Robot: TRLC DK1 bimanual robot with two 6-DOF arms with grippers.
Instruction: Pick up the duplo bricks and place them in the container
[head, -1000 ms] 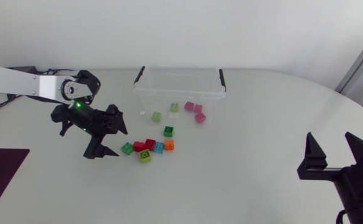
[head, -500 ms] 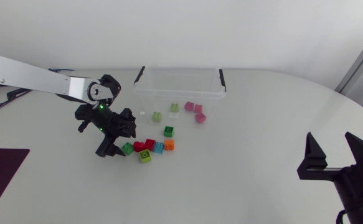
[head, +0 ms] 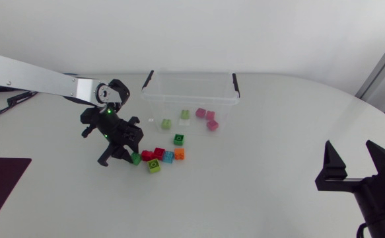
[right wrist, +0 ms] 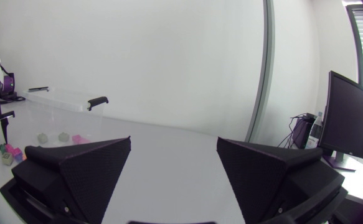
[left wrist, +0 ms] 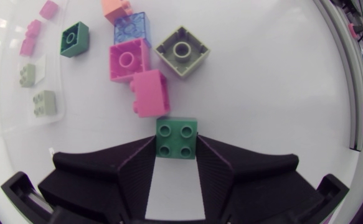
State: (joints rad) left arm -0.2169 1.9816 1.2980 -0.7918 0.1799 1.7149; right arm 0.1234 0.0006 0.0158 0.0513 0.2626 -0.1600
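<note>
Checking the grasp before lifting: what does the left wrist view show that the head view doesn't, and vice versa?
Left wrist only: the left jaws' tips touching both sides of the green brick. Head only: the whole container and the right arm, jaws open. Both: the loose bricks ahead and those already in the container.

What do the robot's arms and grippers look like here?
The left arm has silver-white links, black joints and a glowing green light near the wrist. Both the left gripper and right gripper are matte black with two broad wedge-shaped fingers.
</note>
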